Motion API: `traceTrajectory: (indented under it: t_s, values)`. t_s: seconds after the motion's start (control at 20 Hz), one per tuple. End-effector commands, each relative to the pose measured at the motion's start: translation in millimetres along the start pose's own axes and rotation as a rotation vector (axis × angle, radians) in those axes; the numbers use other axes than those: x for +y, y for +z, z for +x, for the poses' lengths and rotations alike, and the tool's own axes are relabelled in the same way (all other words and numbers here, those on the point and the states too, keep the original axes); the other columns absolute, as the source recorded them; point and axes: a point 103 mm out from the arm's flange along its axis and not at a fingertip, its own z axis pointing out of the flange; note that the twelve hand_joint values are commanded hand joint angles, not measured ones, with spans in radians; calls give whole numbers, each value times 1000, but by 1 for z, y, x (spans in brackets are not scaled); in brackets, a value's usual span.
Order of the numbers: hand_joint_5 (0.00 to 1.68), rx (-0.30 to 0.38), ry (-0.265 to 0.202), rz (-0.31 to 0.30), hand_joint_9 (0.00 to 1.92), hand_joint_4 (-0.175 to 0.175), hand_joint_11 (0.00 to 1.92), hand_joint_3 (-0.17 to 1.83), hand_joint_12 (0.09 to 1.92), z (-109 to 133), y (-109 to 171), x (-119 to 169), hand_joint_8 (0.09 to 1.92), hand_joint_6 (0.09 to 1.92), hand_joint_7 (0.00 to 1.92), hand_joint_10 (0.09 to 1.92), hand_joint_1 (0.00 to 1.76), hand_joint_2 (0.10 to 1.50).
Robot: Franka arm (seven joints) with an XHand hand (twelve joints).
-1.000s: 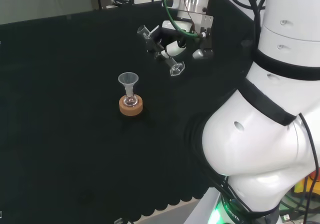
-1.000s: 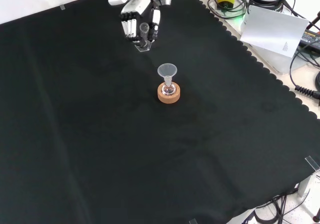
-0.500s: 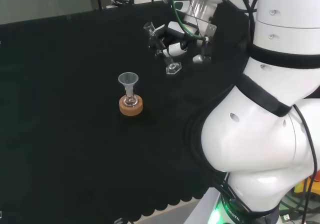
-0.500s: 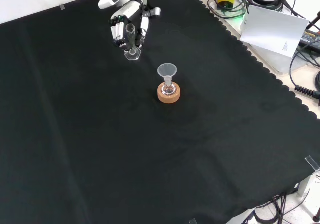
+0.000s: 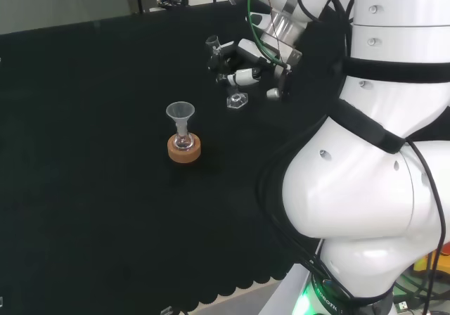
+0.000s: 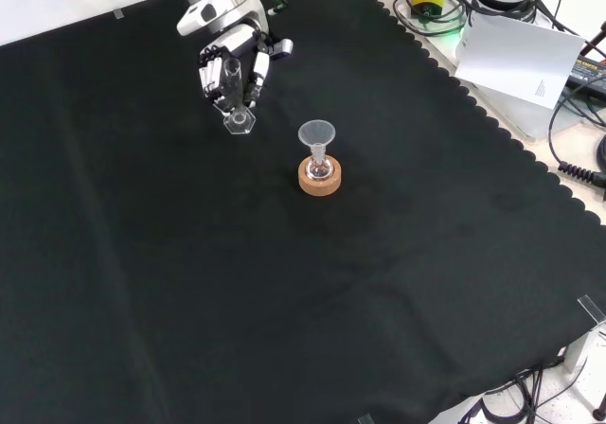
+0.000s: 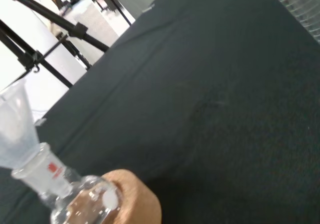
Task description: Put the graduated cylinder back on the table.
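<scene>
The graduated cylinder [image 6: 233,88] is clear, with a hexagonal foot [image 6: 239,121]. The hand [image 6: 225,53] is shut on its tube, fingers curled round it. In the head view the cylinder [image 5: 226,72] stands almost upright, leaning slightly. I cannot tell whether its foot [image 5: 237,100] touches the black cloth or how far above it is. The hand [image 5: 242,65] grips it from the right there. A small round flask with a funnel [image 6: 316,136] sits on a cork ring [image 6: 319,180], right of and nearer than the cylinder in the front view. The wrist view shows the flask [image 7: 55,184] and ring [image 7: 137,201] close up.
The arm's white links [image 5: 365,153] stand at the head view's right. Beyond the cloth's scalloped edge in the front view lie a sheet of paper [image 6: 519,57] and cables [image 6: 578,112]. Black cloth [image 6: 284,301] spreads wide around the flask.
The hand has carried the cylinder leftward and lower in the front view. The cylinder has turned from steeply tilted to almost upright.
</scene>
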Motion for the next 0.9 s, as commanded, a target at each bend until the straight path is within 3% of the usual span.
traceTrajectory:
  t_s: [0.05,0.35,0.9]
  values:
    - [828,40,-36,-89,1313,-168,1120,7,775,-14,11,11,1243,1214,843,221,1240,1190]
    - [805,75,-56,-109,1300,-175,1100,3,799,-18,20,18,1258,1261,832,229,1227,1199]
    - [801,142,-39,-100,1293,-175,1092,1,817,-26,33,24,1264,1266,828,239,1226,1203]
